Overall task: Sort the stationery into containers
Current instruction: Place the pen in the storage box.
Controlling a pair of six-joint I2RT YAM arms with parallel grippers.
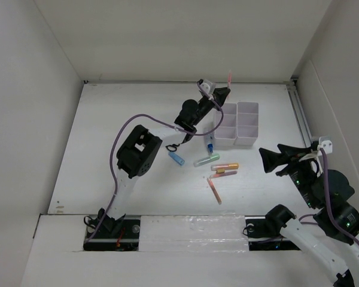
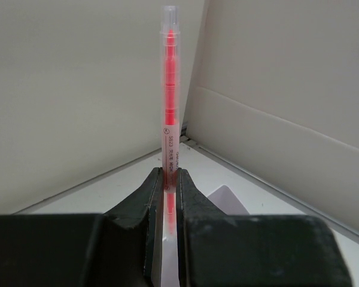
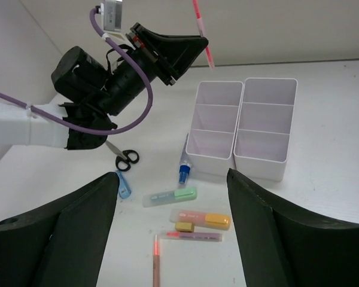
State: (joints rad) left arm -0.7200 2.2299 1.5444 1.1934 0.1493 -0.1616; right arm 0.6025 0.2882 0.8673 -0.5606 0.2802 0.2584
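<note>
left arm [image 1: 188, 113] slanted over table [image 1: 107, 131] middle, markers [image 1: 207, 160] strewn before white organiser [image 1: 247, 123], open room along left side

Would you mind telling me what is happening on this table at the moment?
The left gripper is shut on a pink highlighter, holding it upright in the air by the far left corner of the white organiser. The right gripper is open, holds nothing and hovers off to the right. Scissors, a blue tube, a green marker, an orange marker, a red pen and a blue-capped pen lie on the table near the organiser, whose compartments look empty.
</note>
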